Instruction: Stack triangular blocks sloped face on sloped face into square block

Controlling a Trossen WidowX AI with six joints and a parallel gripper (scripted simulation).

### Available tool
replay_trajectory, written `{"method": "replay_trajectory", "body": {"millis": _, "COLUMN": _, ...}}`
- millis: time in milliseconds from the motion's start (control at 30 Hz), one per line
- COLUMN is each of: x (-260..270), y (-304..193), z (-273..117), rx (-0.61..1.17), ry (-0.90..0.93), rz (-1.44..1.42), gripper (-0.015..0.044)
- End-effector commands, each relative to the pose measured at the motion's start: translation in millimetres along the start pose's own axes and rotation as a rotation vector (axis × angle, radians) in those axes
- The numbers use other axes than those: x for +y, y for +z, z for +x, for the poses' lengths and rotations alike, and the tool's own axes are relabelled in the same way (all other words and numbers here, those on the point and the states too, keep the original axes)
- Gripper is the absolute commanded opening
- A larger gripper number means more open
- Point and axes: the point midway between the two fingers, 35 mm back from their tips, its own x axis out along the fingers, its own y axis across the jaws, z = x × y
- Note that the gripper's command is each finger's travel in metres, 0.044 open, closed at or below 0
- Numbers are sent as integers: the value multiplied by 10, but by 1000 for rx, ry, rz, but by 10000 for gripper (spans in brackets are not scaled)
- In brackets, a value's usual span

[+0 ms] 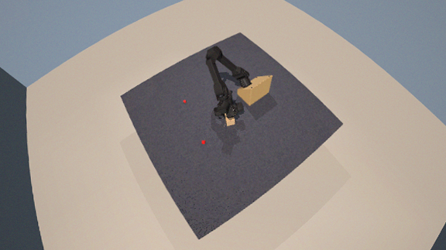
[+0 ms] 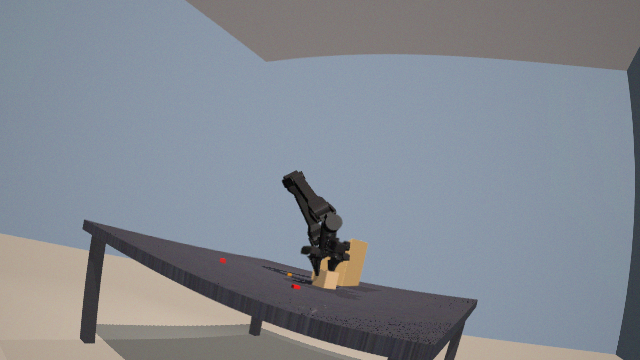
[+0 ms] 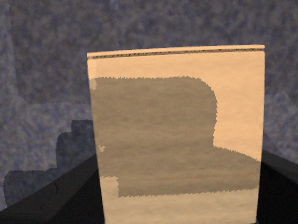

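My gripper [image 1: 229,117] [image 2: 325,271] [image 3: 174,155] points down and is shut on one triangular block [image 3: 165,125], its fingers on either side. Its broad flat top fills the middle of the wrist view. The other triangular block [image 3: 200,49] shows only as a thin strip along the held block's far edge, with a narrow dark line between them and ends nearly even. In the top and exterior views the pair [image 1: 230,121] [image 2: 328,280] looks like one small pale block low at the table. The sloped faces and the lower block's remainder are hidden.
A large tan slant-sided block [image 1: 259,91] [image 2: 355,264] stands close beside the arm. Two small red pieces lie on the table, one nearer [image 1: 203,142] [image 2: 296,287] and one farther off [image 1: 184,101] [image 2: 223,260]. A tiny orange piece [image 2: 289,274] shows near the gripper.
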Motion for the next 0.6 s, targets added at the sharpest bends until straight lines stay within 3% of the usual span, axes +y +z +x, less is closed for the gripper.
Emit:
{"method": "replay_trajectory", "body": {"millis": 0, "x": -6, "y": 1, "z": 0, "rx": 1, "ry": -4, "rz": -2, "gripper": 0}}
{"method": "replay_trajectory", "body": {"millis": 33, "x": -7, "y": 1, "z": 0, "rx": 1, "ry": -5, "rz": -2, "gripper": 0}}
{"method": "replay_trajectory", "body": {"millis": 567, "x": 0, "y": 0, "z": 0, "rx": 0, "ry": 0, "rz": 0, "gripper": 420}}
